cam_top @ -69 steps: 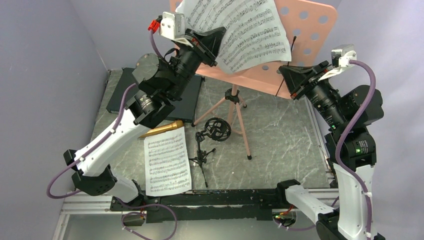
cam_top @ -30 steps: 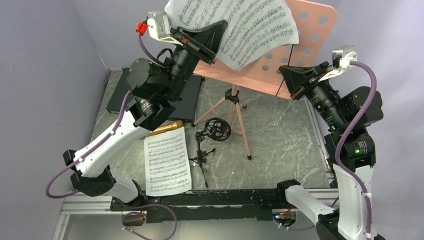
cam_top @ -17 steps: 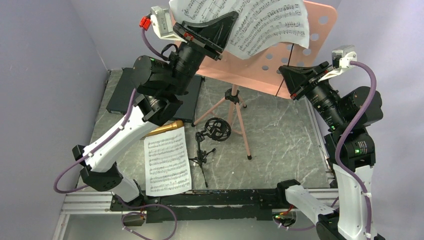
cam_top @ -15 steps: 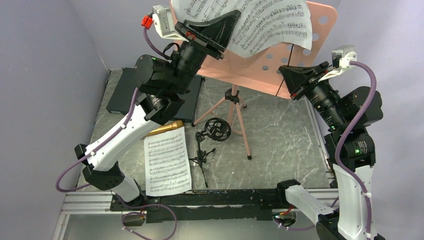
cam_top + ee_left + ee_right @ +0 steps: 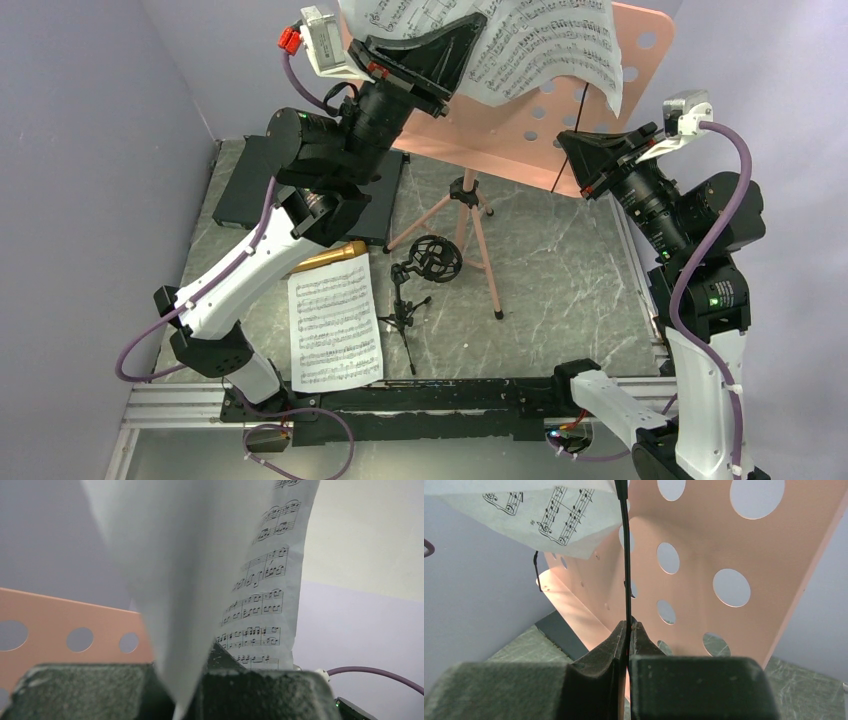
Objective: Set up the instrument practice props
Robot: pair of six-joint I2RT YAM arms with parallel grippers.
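From the overhead camera, my left claw (image 5: 466, 35) is raised high at the back of the desk (image 5: 560, 270) and pinches one sheet-music page (image 5: 545, 40). That page hangs curled in front of the upper part of the pink perforated music stand (image 5: 610, 95), whose tripod stands on the desk. My right claw (image 5: 566, 146) is at the stand's lower right edge, closed on a thin black wire (image 5: 560, 165) that runs up the plate. The second sheet-music page (image 5: 335, 320) lies flat near the front left. The gold microphone (image 5: 325, 258) lies just beyond its far edge, partly under my left arm. The small black mic stand (image 5: 422, 272) with its ring mount stands just right of that page. A flat black box (image 5: 245, 185) sits at the back left.

On the left wrist camera, the held page (image 5: 200, 580) rises from between the two pads (image 5: 85, 690), which are pressed against it. Its printed staves face right. The pink plate (image 5: 65, 630) shows behind on the left.

On the right wrist camera, the claw (image 5: 628, 630) is pressed together on the wire (image 5: 626, 580), which runs straight up. The holed plate (image 5: 704, 555) fills the right side, and a corner of the page (image 5: 539, 515) hangs at upper left.
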